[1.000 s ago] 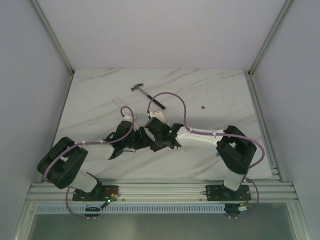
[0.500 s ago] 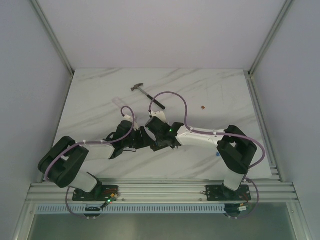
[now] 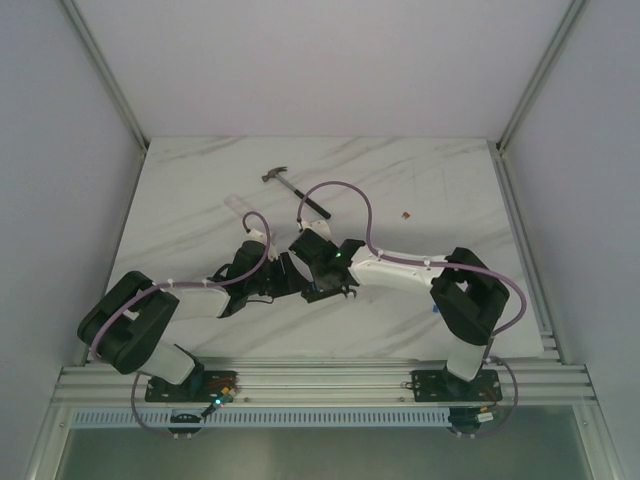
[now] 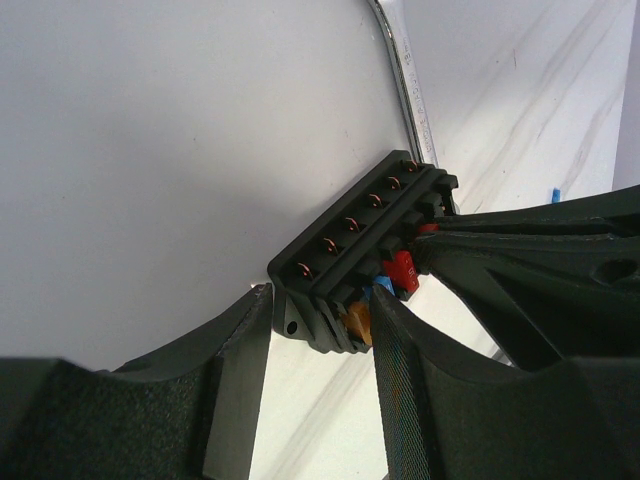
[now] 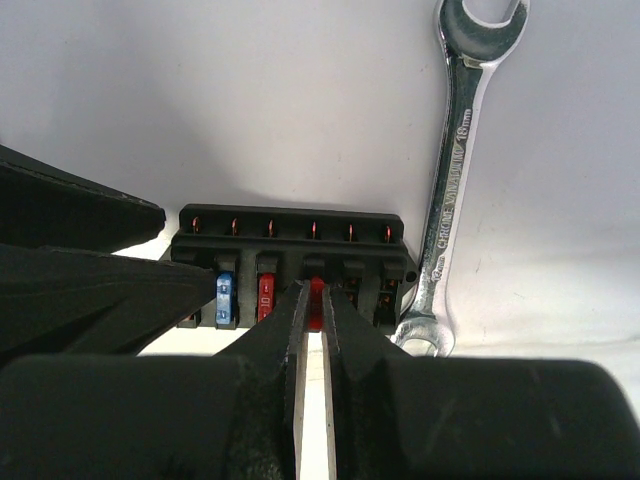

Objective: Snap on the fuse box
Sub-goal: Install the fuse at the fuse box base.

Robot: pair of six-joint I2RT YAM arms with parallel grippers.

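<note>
- You have one fuse box (image 5: 290, 245). It sits near the middle of the table (image 3: 190, 190), a little to the near side, at the place where both grippers meet.
- It is a black ribbed block. On its edge away from the right wrist camera you can count six copper contacts.
- You can count four fuses in it: one orange fuse (image 4: 357, 320), one blue fuse (image 5: 225, 296), a first red fuse (image 5: 266, 294) next to the blue one, and a second red fuse (image 5: 316, 287).
- Your right gripper (image 5: 316, 296) is almost closed, with only a thin slit between the fingers. Its tips pinch the second red fuse from both sides.
- Your left gripper (image 4: 320, 315) is open about as wide as the box. It holds one end of the fuse box between its fingers (image 4: 240, 370).
- One silver wrench (image 5: 455, 170) lies flat, with its ring end just beside the other end of the box.
- One hammer (image 3: 297, 193) lies farther away on the table, apart from the arms.
- One small orange-brown piece (image 3: 406, 214) lies to the right of the hammer, well apart from it.
</note>
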